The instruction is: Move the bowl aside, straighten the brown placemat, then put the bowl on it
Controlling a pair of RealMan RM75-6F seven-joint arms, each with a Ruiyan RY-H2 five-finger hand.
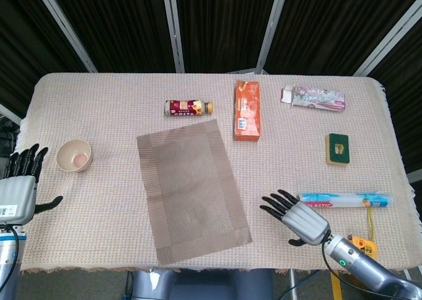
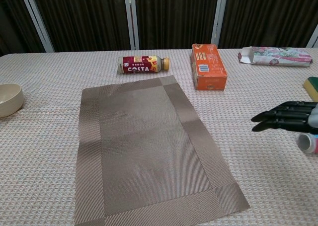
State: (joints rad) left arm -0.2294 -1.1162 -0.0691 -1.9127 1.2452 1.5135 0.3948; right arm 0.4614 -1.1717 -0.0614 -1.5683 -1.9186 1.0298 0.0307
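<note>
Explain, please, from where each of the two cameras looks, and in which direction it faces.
Head view: sits high above the near table edge and looks steeply down on the whole table; shows the left hand and the right hand with its forearm.
Chest view: sits low at the near edge and looks across the table toward the dark curtains; shows only the right hand's fingers.
Shared: the placemat, bowl, bottle and orange box.
</note>
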